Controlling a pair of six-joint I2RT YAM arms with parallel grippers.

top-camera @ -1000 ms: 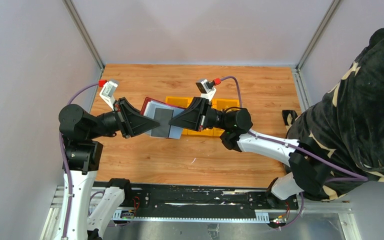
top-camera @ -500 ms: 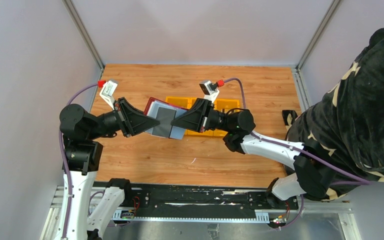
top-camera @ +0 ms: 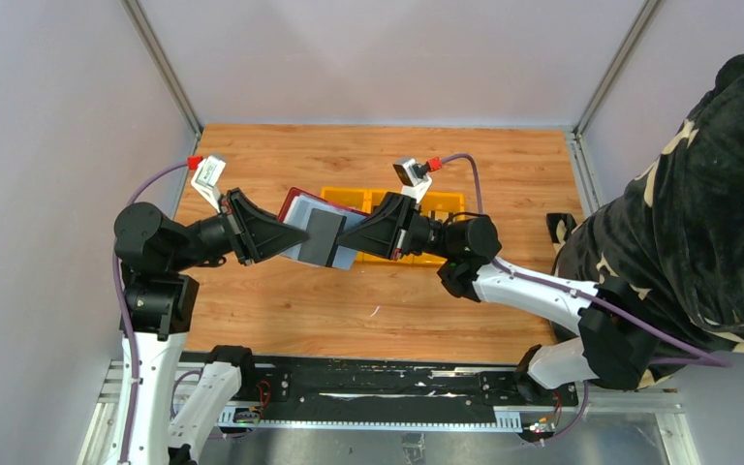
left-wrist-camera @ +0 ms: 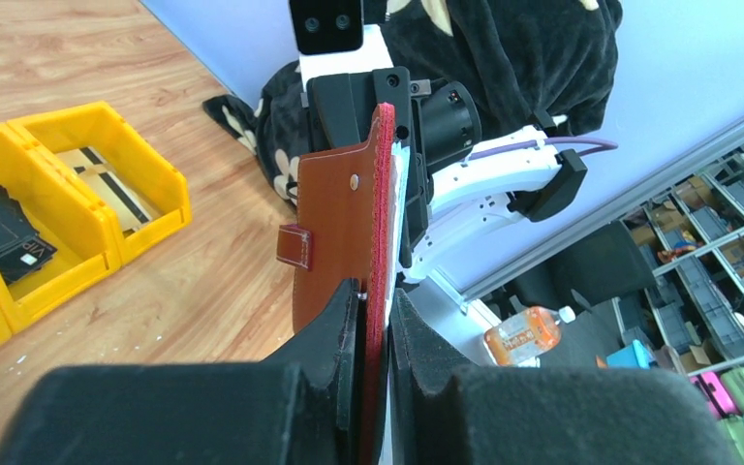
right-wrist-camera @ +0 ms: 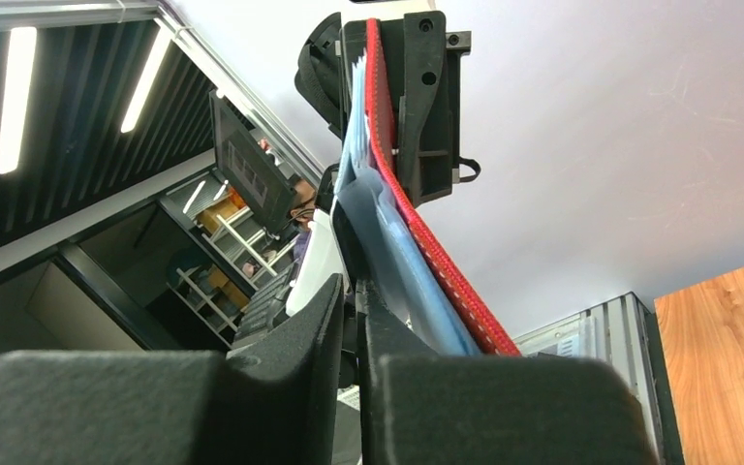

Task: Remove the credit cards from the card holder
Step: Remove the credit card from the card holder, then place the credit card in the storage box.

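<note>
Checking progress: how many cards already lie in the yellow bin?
More than 2 visible: several dark cards in the middle compartment and a tan striped card in the end compartment of the yellow bin. The third compartment is mostly out of view, so more may be hidden.

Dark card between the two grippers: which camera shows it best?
Top external: the dark card lies face-on on the grey-blue lining of the card holder, between left gripper and right gripper. Left wrist shows only the holder's red-brown back and tab; right wrist sees everything edge-on, card indistinct.

Left gripper (left-wrist-camera: pixel 376 302) pinches card holder (left-wrist-camera: pixel 334 228) edge-on, tab facing left; yellow bin (left-wrist-camera: pixel 160 194) beyond holds dark cards (left-wrist-camera: pixel 0 232).
</note>
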